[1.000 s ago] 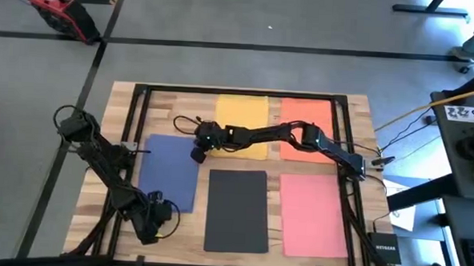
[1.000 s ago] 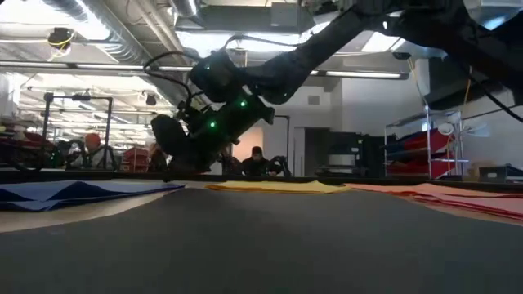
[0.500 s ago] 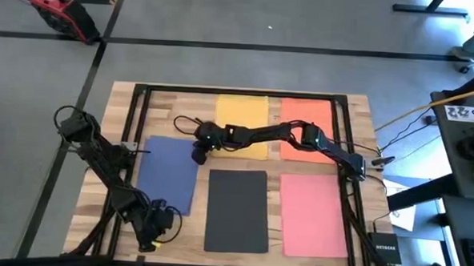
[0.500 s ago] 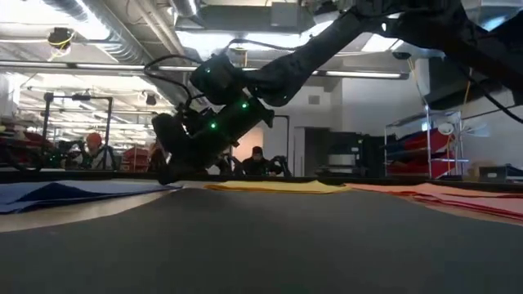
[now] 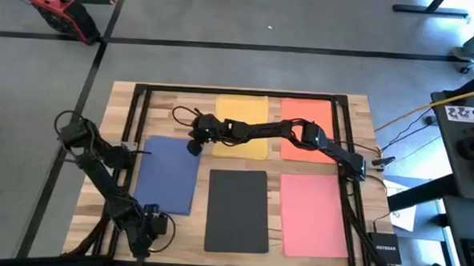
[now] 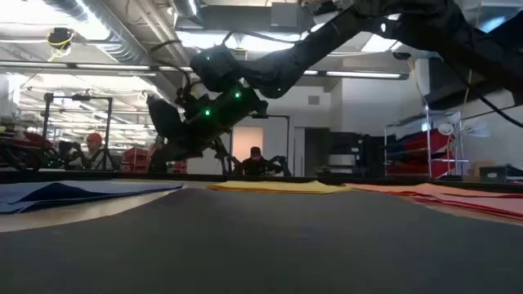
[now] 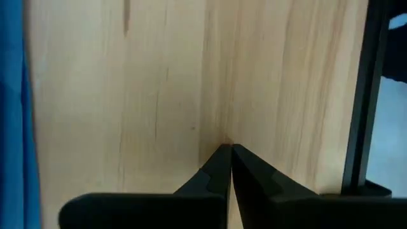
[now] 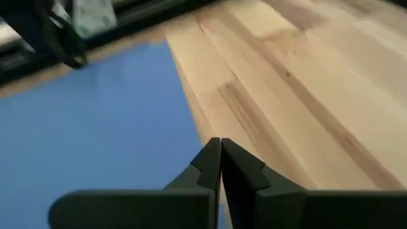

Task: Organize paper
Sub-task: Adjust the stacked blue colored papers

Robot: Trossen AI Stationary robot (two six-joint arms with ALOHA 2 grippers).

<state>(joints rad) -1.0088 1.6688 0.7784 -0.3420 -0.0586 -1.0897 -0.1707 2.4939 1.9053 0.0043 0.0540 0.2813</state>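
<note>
Five sheets of paper lie flat on the wooden table: blue (image 5: 167, 174) at the left, yellow (image 5: 241, 125) and orange (image 5: 305, 129) at the back, black (image 5: 236, 211) and pink (image 5: 313, 214) at the front. My right gripper (image 5: 193, 145) is shut and hangs above the blue sheet's far right corner (image 8: 172, 57), lifted off the table (image 6: 163, 135). Over bare wood at the near left corner, beside the blue sheet (image 7: 9, 95), my left gripper (image 5: 148, 240) is also shut (image 7: 227, 149).
A black metal frame (image 5: 138, 105) runs around the work area, with a rail (image 7: 359, 95) close beside my left gripper. Strips of bare wood (image 8: 286, 83) separate the sheets. Cables trail from my right arm (image 5: 182, 114).
My right gripper has risen from the table at the blue sheet's far right corner and gone a little toward the far edge. My left gripper has drawn back toward the near edge, off the blue sheet's near part and onto bare wood.
</note>
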